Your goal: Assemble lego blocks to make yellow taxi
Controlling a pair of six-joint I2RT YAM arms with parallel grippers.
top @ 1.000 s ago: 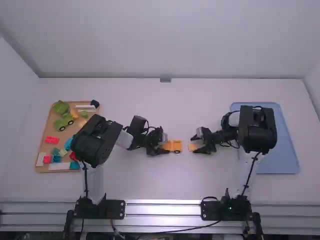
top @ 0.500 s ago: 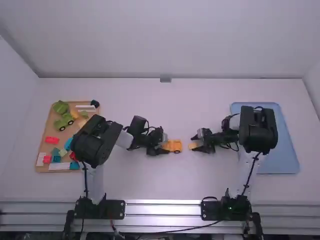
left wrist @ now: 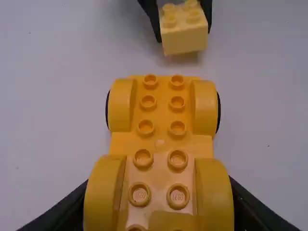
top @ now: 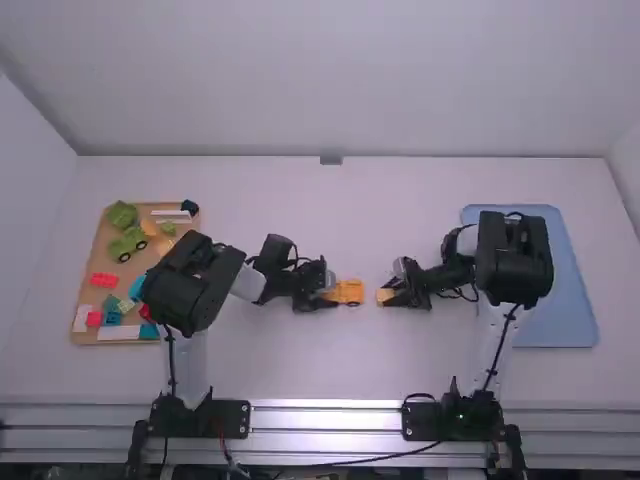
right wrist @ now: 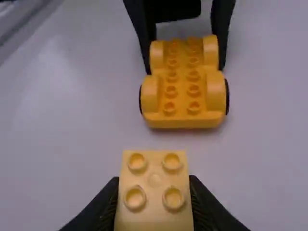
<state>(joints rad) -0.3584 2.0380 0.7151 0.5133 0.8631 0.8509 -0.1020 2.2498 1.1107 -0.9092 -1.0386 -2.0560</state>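
And here we have one yellow wheeled base (left wrist: 161, 142), out on the white table (top: 340, 365) between the two arms, with the left gripper (top: 328, 291) pinching it, a finger along either side! Count them up in the left wrist view: four rounded wheel arches (left wrist: 205, 107), two dark wheels (left wrist: 219, 113) peeking out at the far end, and studs (left wrist: 178, 195) in two columns, five full pairs plus part of another, with tiny raised lettering on some. Facing it, the right gripper (top: 386, 294) has its two fingers squeezed on one pale yellow block (right wrist: 154, 179), four studs on top, two by two, held near the base but apart from it, a gap of bare table between them. Over to the sides, two trays: a blue one (top: 575, 315) under the right arm, and a brown one (top: 92, 255) on the left, loaded with at least three red blocks (top: 104, 280), a green wheeled base (top: 127, 243), a larger green piece (top: 121, 215), and white, teal and orange pieces, some too crowded together to number.
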